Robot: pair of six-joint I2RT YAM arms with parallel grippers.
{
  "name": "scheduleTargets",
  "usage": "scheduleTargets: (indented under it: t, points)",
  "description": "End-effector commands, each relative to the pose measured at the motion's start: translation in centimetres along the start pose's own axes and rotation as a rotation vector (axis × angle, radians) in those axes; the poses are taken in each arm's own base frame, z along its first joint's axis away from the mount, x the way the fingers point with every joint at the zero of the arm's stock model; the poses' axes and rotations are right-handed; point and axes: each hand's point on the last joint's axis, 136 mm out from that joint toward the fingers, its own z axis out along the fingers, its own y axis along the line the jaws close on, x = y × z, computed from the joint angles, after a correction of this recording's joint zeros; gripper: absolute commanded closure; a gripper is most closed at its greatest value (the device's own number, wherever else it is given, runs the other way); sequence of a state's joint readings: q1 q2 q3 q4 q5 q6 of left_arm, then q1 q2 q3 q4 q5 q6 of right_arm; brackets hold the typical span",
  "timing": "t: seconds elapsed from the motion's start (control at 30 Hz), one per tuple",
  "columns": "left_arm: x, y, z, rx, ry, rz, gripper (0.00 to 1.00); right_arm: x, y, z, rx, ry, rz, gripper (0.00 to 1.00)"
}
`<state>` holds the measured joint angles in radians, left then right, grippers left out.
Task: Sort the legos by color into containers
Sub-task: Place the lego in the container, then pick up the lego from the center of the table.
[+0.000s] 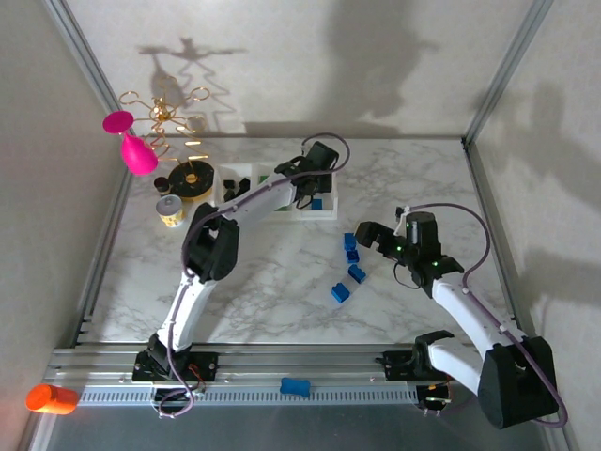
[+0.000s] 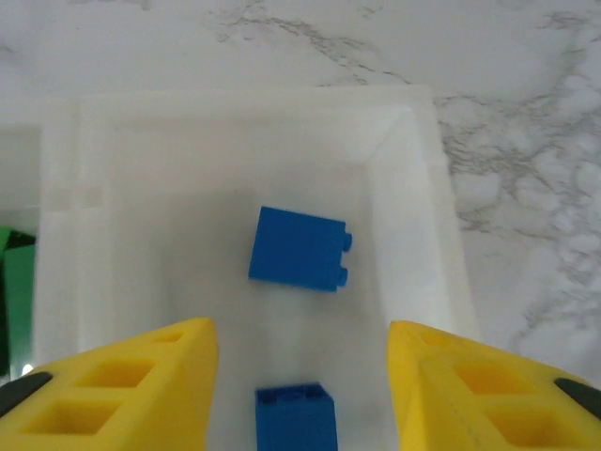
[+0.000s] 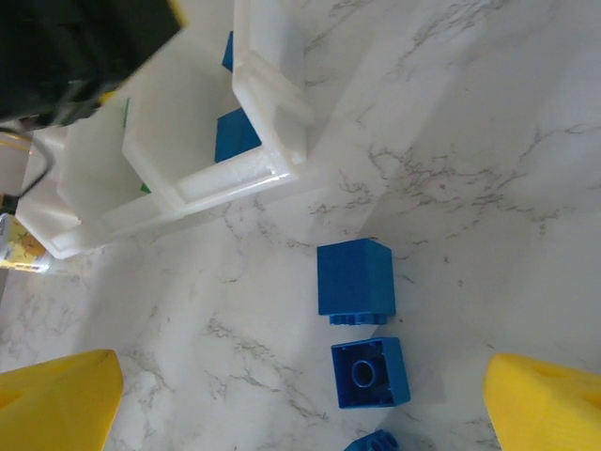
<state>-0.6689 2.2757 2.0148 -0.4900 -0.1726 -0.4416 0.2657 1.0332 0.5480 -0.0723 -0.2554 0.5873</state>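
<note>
**Obstructed or cropped.** In the overhead view the left arm [image 1: 246, 209] crosses the tray [image 1: 324, 215] and masks most of the middle compartment. Black bricks [image 1: 230, 184] show in the left compartment, but they cannot be counted. In the left wrist view a second blue brick [image 2: 295, 420] is cut off by the lower edge. A green sliver [image 2: 17, 282] at the left margin is blurred behind the divider wall. In the right wrist view a cropped brick [image 3: 371, 442] is barely visible at the bottom edge.

**Left end effector** [image 2: 299, 343]. It is half open above the tray's right end compartment, with nothing between its yellow fingers [image 2: 122, 395]. A whole blue brick [image 2: 299, 249] lies on the compartment floor, apart from both fingers.

**Right end effector** [image 3: 302, 371]. It is spread wide over the counter [image 1: 282, 282] and grips nothing. The loose blue bricks [image 1: 340, 292], four in the overhead view, lie on the marble near the tray's right end. Two of them sit between the fingers in the wrist view, untouched.
</note>
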Motion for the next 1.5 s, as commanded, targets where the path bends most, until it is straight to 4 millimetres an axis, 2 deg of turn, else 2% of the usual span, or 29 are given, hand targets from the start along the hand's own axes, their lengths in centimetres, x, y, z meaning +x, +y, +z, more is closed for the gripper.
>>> scheduleTargets:
  t: [0.0,0.17,0.33,0.53,0.63,0.83,1.03,1.23,1.47]
  points:
    - [-0.7,-2.9,-5.4,0.105,-0.044,-0.038,0.49,-0.8,-0.3,-0.7,0.023,-0.031,-0.003,0.01]
    - [3.2,-4.3,-7.9,0.140,-0.021,-0.082,0.48,0.0,-1.9,-1.3,0.056,-0.021,0.029,0.01]
    - [6.8,-5.7,-9.0,0.157,0.011,-0.110,0.48,1.3,-3.1,-1.8,0.072,-0.002,0.056,0.01]
    - [11.4,-7.9,-8.4,0.179,0.088,-0.113,0.45,2.8,-4.4,-2.3,0.091,0.011,0.080,0.01]
    - [13.0,-8.9,-7.6,0.189,0.123,-0.083,0.44,3.4,-5.0,-2.4,0.102,0.015,0.094,0.01]
    - [15.7,-9.5,-5.3,0.162,0.192,-0.028,0.43,3.6,-6.0,-2.4,0.134,0.009,0.112,0.01]
    - [17.2,-9.3,-2.8,0.083,0.211,0.049,0.41,3.5,-6.1,-2.3,0.130,0.005,0.117,0.01]
    - [17.2,-9.3,-1.1,0.047,0.195,0.078,0.41,3.4,-6.1,-2.3,0.131,0.002,0.110,0.01]
    - [17.1,-8.6,0.1,0.001,0.181,0.094,0.49,3.3,-5.9,-2.3,0.121,0.002,0.109,0.01]
